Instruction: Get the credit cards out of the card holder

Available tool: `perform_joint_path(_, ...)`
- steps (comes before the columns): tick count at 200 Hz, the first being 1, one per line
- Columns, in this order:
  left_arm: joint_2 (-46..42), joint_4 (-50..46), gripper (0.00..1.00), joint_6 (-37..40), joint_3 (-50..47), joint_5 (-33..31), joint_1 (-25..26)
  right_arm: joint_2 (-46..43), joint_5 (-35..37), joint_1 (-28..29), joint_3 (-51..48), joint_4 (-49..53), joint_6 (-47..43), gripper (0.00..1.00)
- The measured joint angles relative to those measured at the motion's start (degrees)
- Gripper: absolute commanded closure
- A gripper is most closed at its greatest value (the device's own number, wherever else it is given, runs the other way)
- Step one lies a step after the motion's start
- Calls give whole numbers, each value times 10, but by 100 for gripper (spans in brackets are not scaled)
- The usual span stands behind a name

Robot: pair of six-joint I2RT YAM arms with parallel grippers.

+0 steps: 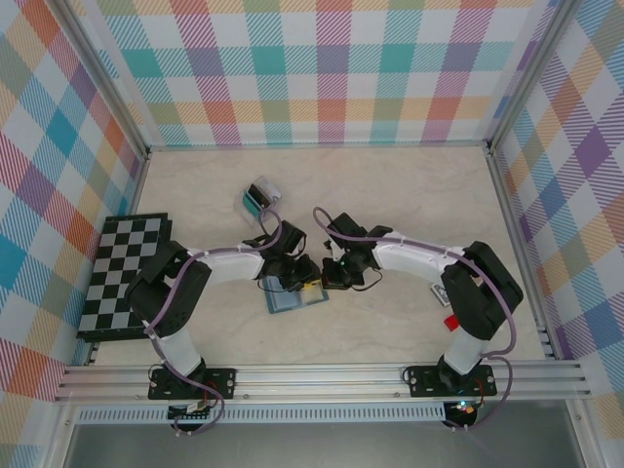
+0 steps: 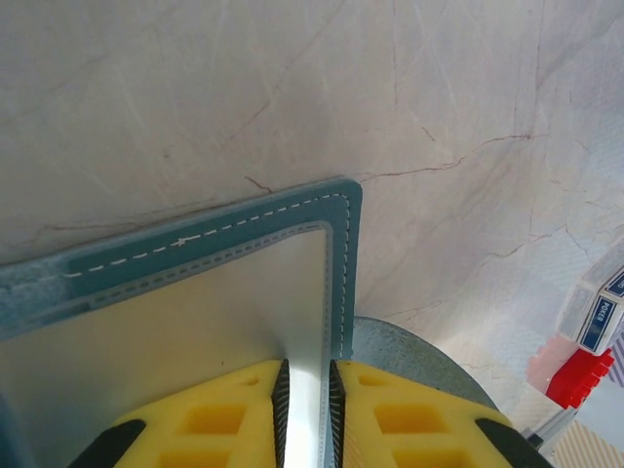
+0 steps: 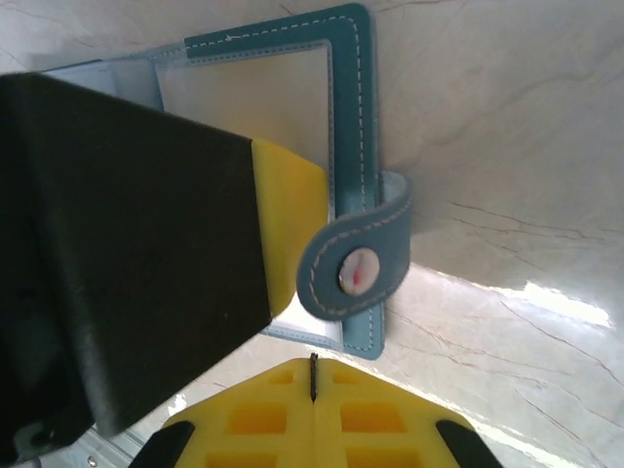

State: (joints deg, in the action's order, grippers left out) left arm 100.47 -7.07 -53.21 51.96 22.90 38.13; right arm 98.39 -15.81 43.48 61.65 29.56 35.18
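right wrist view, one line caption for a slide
Teal card holder lying open, snap tab curled over its edge, left hand over its panel, right hand shut just below

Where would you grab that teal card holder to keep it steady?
Probably by the closing tab on its edge, coming from that outer side: the card holder is thin and low on the table, while the tab loops up clear of it, giving something to pinch.

The card holder (image 2: 210, 234) is teal (white stitching), the table (image 2: 292, 88) cream-marbled.
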Motion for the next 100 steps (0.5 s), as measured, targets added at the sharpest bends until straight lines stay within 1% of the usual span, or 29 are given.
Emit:
perform_joint_path(29,0,0,83,-4,-1,-9,-1,24,-10,0,21,12,0,97)
perform_joint_path(63,-1,-4,83,-6,-1,-20,-3,52,-16,-1,52,39,-1,98)
perform_joint_path(100,-16,-20,83,-9,-2,-26,-11,77,-18,-3,67,43,-3,98)
